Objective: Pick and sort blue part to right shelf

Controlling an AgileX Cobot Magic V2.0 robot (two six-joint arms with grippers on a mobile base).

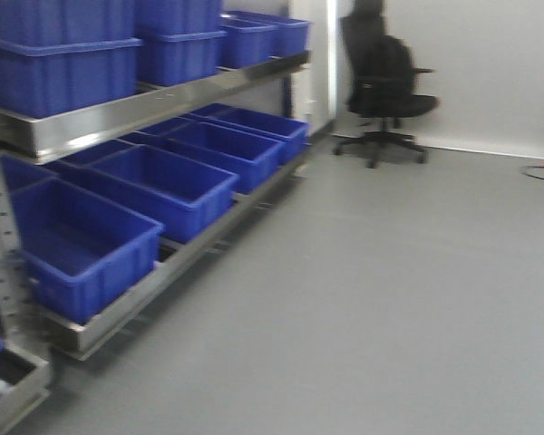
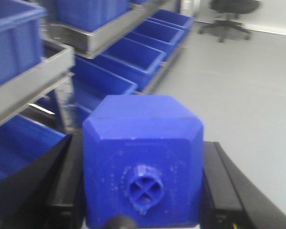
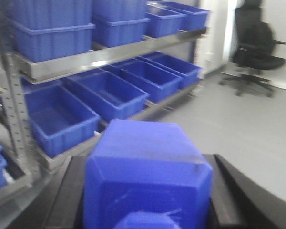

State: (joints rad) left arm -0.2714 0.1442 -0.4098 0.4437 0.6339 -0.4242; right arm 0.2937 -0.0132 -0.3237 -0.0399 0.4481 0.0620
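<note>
Left tool (image 2: pixel 143 193) is pinching a blue part (image 2: pixel 143 138), fingers (image 2: pixel 221 188) on its flanks and the cross-boss face toward the wrist. I'd call it a carry grip that keeps the part square for release. Right tool (image 3: pixel 145 195) is pinching a second blue part (image 3: pixel 148 162) the same way. The steel shelf (image 3: pixel 100 59) with open blue bins (image 3: pixel 124 107) sits ahead-left of both tools, well apart. Neither part is binned yet.
</note>
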